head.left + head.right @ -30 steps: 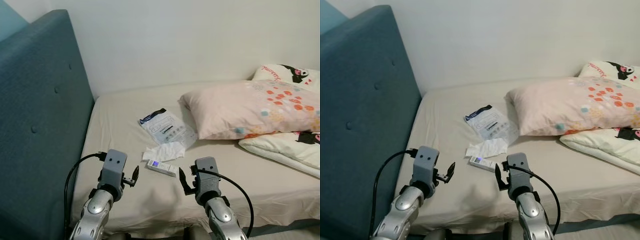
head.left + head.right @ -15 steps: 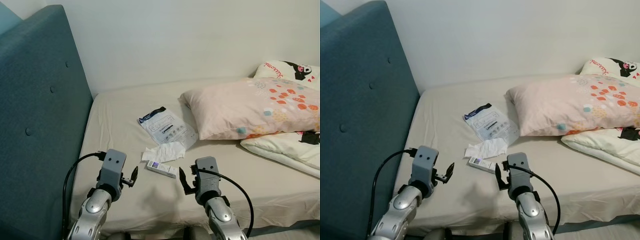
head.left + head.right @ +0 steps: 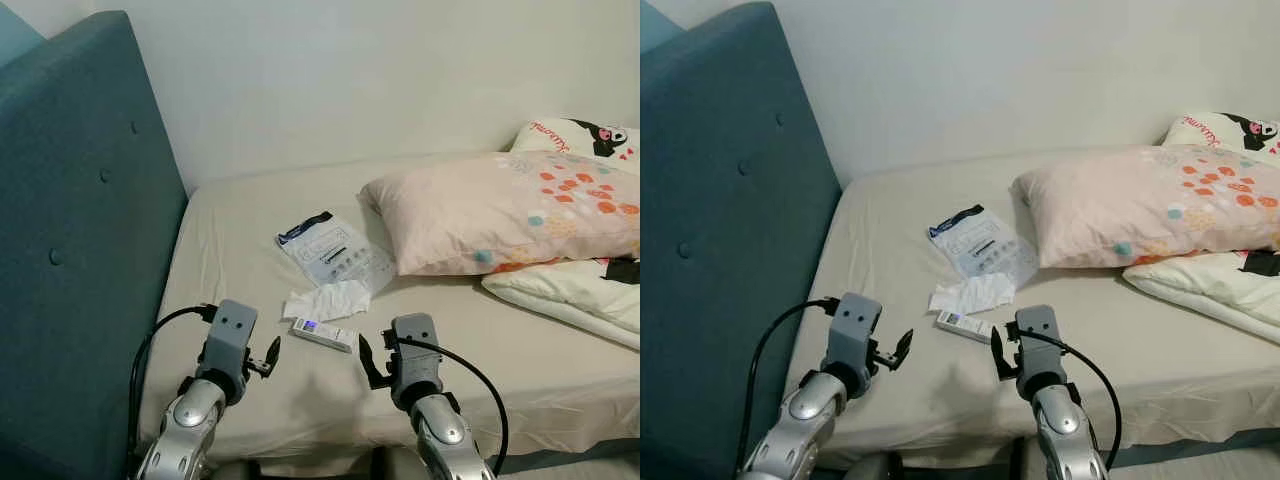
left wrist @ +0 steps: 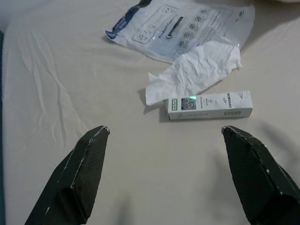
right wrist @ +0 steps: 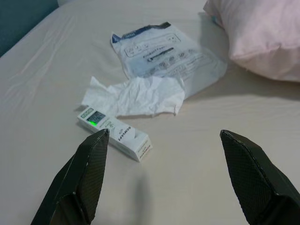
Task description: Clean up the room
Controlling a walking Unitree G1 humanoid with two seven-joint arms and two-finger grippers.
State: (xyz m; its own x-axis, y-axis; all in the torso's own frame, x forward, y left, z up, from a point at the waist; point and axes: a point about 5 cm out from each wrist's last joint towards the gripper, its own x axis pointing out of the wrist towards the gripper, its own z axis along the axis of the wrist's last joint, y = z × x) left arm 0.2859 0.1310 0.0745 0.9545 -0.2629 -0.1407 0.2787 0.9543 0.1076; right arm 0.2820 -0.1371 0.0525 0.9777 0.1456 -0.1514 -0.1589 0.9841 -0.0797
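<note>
Hovering over the bed (image 3: 300, 400): left gripper (image 4: 164, 140) and right gripper (image 5: 161, 140), both spread wide, empty. Small box (image 4: 210, 105) touching crumpled tissue (image 4: 197, 70); green patch visible from wrist views, not from head views.

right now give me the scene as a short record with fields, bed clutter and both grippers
surface: bed with beige sheet
clutter: small white box, crumpled tissue touching it, flat plastic package beyond the tissue
bedding: pink pillow beside the package
left gripper: open, hovering near the box, holding nothing
right gripper: open, hovering near the box, holding nothing
headboard: teal, on the robot's left
</note>
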